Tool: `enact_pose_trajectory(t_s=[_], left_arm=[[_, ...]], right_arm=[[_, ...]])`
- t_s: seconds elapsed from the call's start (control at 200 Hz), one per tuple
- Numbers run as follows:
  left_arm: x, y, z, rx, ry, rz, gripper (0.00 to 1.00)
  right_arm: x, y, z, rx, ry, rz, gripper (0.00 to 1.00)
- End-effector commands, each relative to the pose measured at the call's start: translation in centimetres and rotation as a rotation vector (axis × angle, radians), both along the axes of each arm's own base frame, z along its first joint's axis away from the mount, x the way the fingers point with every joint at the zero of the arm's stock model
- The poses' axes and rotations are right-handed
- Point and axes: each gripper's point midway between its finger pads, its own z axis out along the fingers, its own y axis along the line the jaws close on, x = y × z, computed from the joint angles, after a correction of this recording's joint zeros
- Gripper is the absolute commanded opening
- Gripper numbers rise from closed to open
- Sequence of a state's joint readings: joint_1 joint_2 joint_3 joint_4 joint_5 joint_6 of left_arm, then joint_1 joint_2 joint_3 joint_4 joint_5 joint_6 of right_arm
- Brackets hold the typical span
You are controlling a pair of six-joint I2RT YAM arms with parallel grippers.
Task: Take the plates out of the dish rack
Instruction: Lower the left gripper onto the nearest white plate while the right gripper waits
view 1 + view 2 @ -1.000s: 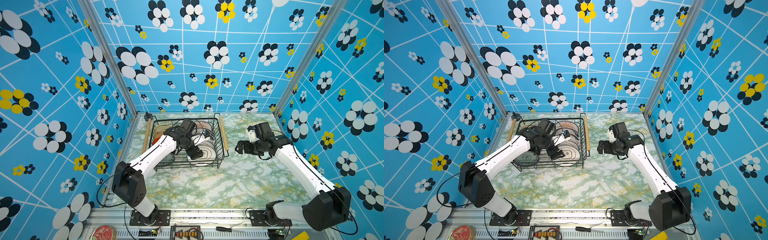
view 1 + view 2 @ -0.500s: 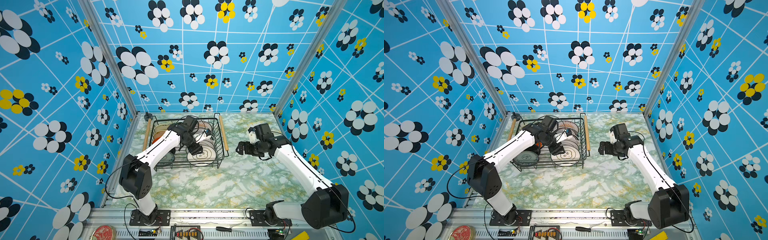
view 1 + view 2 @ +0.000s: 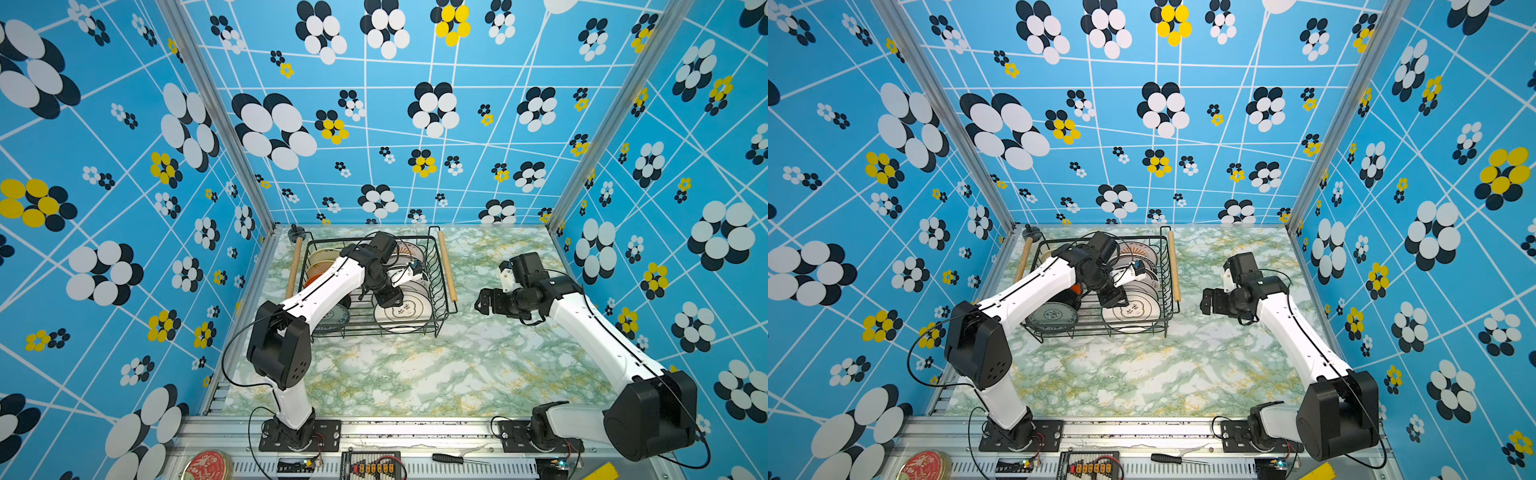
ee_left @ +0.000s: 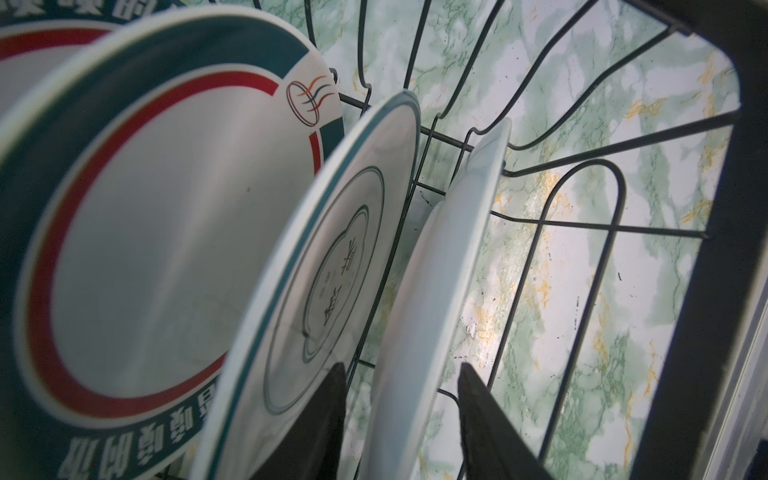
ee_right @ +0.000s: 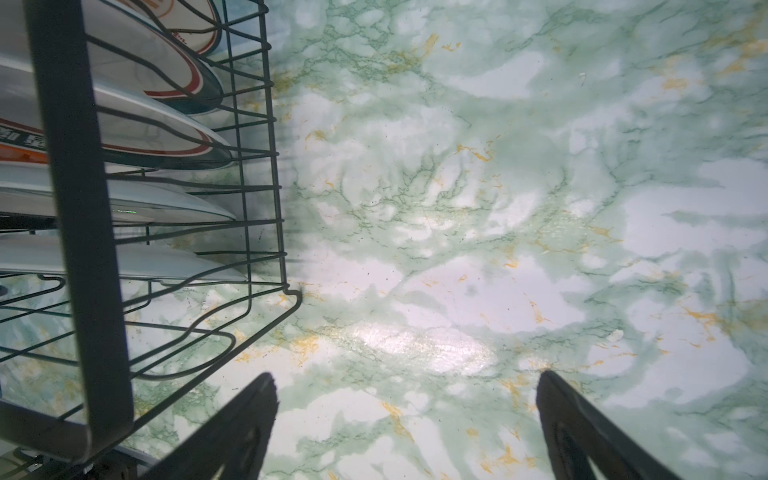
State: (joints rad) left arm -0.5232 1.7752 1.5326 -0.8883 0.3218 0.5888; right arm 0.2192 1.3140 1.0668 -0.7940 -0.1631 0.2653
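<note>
Dish rack [image 3: 436, 291]: black wire basket with light wooden rod handles [image 3: 447, 270] along its 3 and 9 o'clock sides. Parked at 11 o'clock of green marble table [image 3: 415, 374], close to back wall.

Plates [image 3: 401, 311] all inside rack, standing on edge in wire slots. Big white ones in a row down 3 o'clock half. One at 5 o'clock corner has thin dark rim line and printed centre. Smaller ones in 9 o'clock half: tan at 11 o'clock, orange mid, blue-grey patterned plate [image 3: 1054, 316] leaning at 7 o'clock corner.

Left gripper [image 3: 390, 297] down inside rack among big plates. Per left wrist view, partly spread, one finger each side of plain white plate [image 4: 432, 270] rim. Slim gaps both sides, not pressed on. Behind it, thin-rimmed plate [image 4: 332, 257] with teal line and printed characters. Then banded plate [image 4: 166, 208] with broad dark teal band, red ring, white script.

Right gripper [image 3: 484, 301] at 3 o'clock of rack, outside it, well above table. Fingers [image 5: 249, 428] spread wide, nothing between.
</note>
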Motion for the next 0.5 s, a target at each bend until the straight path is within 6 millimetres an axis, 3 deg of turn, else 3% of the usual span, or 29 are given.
enact_pose_trajectory(t_s=[0.0,0.495], left_arm=[[-0.4,0.1,-0.6,0.019,0.03,-0.012,0.42],[-1.5,0.3,-1.6,0.051,0.052,-0.003,0.27]], right_arm=[[-0.3,-0.6,0.2,-0.011,-0.018,-0.004,0.99],[-1.0,-0.8,0.5,-0.008,-0.031,-0.013,0.99]])
